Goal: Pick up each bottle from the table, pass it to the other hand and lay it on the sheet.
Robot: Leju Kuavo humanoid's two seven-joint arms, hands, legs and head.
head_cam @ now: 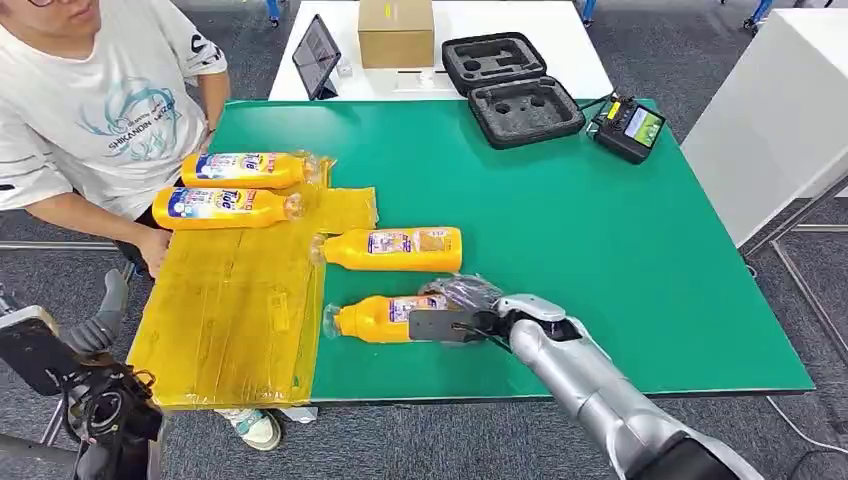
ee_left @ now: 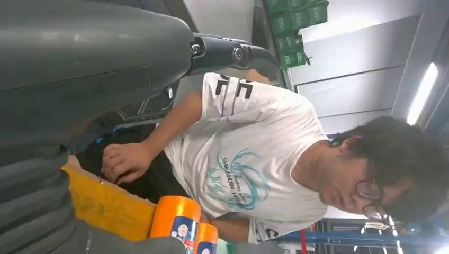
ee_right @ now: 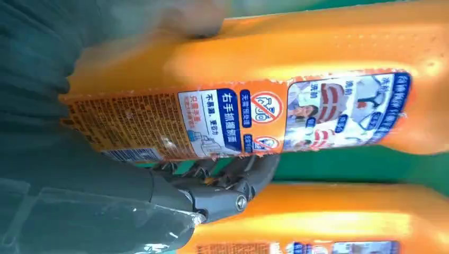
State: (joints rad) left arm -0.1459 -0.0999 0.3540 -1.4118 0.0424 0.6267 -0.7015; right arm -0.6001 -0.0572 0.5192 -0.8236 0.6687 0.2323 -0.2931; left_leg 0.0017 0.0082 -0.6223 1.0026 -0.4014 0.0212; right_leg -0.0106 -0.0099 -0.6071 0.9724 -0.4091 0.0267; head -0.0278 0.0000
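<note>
Bottle [head_cam: 375,319] nearest the bench's [head_cam: 600,260] front edge is lying at 6 o'clock of its neighbour [head_cam: 392,248], the right hand [head_cam: 462,308] wrapping its base; squeezing firmly and lifting level is advisable. The left hand [head_cam: 100,315] is waiting, open and empty, beside the sheet [head_cam: 230,310].

A person in a white T-shirt [head_cam: 95,110] sits at the left side of the green table [head_cam: 560,250]. At the far edge lies an open black foam case [head_cam: 510,88] and near it a black controller [head_cam: 628,127]. Behind, on a white table [head_cam: 500,20], stand a cardboard box [head_cam: 396,32] and a tablet [head_cam: 316,55].
</note>
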